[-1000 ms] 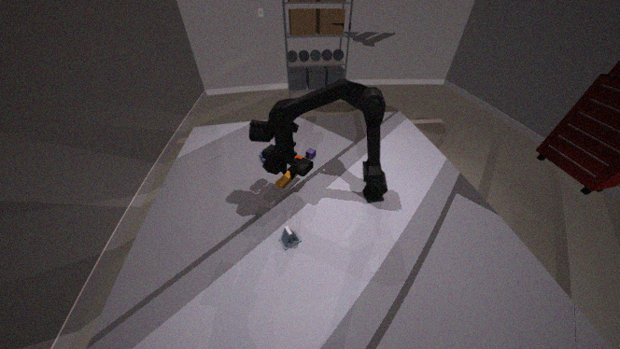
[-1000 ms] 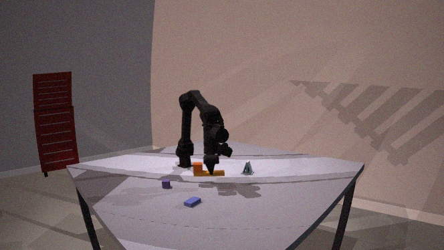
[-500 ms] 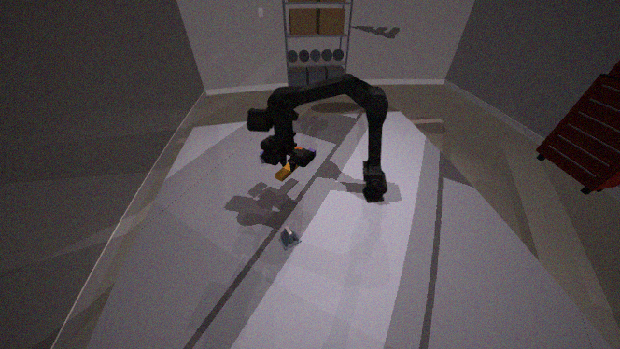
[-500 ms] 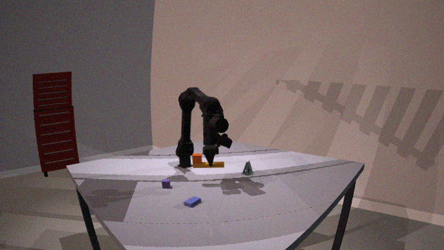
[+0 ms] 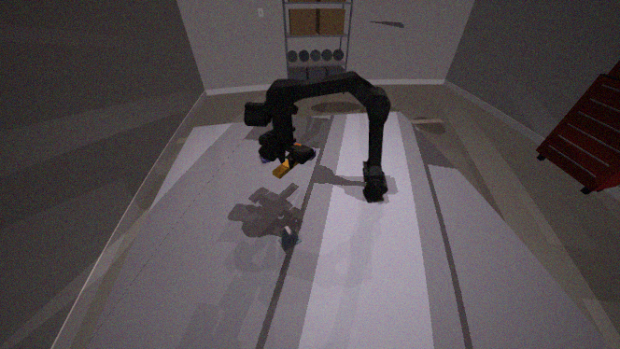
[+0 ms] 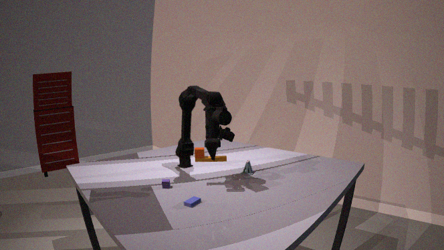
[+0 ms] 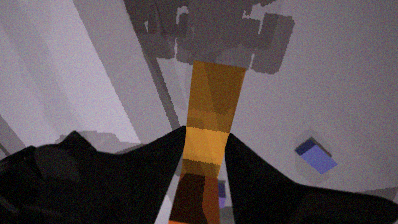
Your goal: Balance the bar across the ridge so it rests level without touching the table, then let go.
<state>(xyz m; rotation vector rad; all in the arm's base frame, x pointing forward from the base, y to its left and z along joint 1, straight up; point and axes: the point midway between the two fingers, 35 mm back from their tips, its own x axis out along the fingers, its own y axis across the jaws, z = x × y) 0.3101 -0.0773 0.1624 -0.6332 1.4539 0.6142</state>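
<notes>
My gripper (image 6: pixel 213 158) (image 7: pixel 206 134) is shut on the yellow-orange bar and holds it above the table. The bar (image 5: pixel 281 170) (image 6: pixel 220 158) (image 7: pixel 216 92) looks close to level in the exterior view. An orange block (image 6: pixel 199 152) (image 7: pixel 212 200) stands up on one end of the bar. The ridge, a small grey-green wedge-shaped stand (image 5: pixel 289 239) (image 6: pixel 247 168), stands on the table (image 5: pixel 373 280) (image 6: pixel 284 200), to the right of the bar in the exterior view and nearer the camera in the top view. In the wrist view the ridge cannot be made out.
A blue flat block (image 6: pixel 192 202) (image 7: pixel 318 158) lies on the table. A small purple cube (image 6: pixel 166 184) (image 7: pixel 222 201) lies to its left in the exterior view. Dark arm shadows fall around the ridge. A red drawer cabinet (image 5: pixel 588 135) (image 6: pixel 55 123) stands off the table.
</notes>
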